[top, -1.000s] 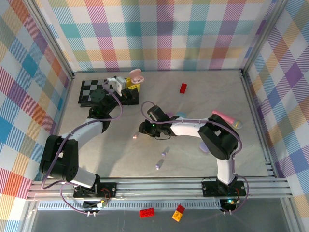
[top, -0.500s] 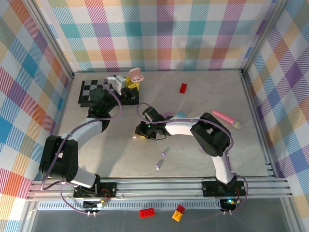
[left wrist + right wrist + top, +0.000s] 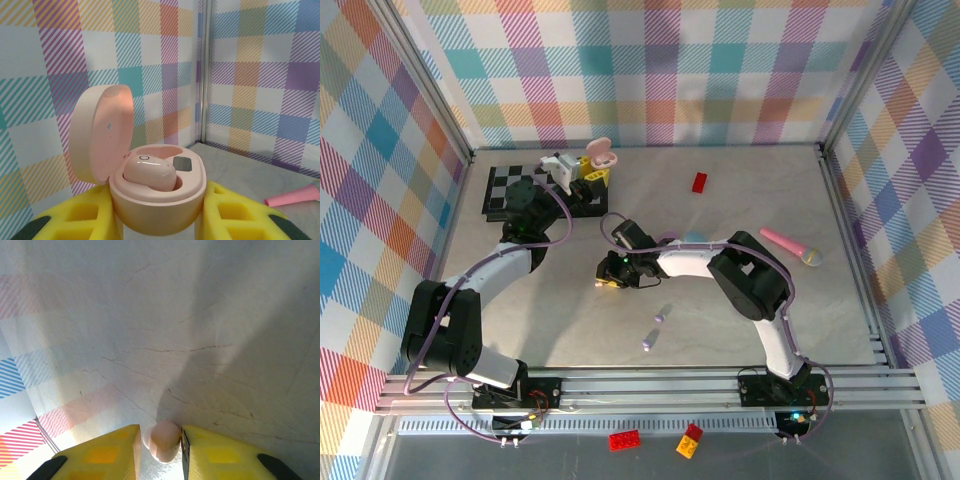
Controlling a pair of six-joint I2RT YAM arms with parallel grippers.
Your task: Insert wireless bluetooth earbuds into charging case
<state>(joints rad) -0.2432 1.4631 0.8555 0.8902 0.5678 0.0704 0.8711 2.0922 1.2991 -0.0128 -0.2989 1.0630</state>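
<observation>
The pink charging case [image 3: 156, 202] stands open, lid [image 3: 100, 130] tipped back, with one pink earbud [image 3: 149, 172] seated in it. My left gripper [image 3: 157, 212] is shut on the case's base, its yellow fingers [image 3: 65, 220] on either side. In the top view this gripper [image 3: 582, 176] holds the case [image 3: 601, 153] at the back left, over the checkered board. My right gripper [image 3: 160, 442] is down on the table, closing on a second pink earbud [image 3: 165, 439] between its yellow fingers [image 3: 220, 452]. From above, that gripper [image 3: 605, 281] is at the table's middle left.
Two purple earbuds [image 3: 661, 317] [image 3: 647, 342] lie on the table just in front of the right arm. A red brick [image 3: 699, 182] sits at the back, a pink toy microphone [image 3: 790, 246] at the right. The black-and-white checkered board [image 3: 505, 190] lies at the back left.
My right gripper slid left over the pink earbud on the table and its fingers closed in on it. The left arm and the case stayed put.
</observation>
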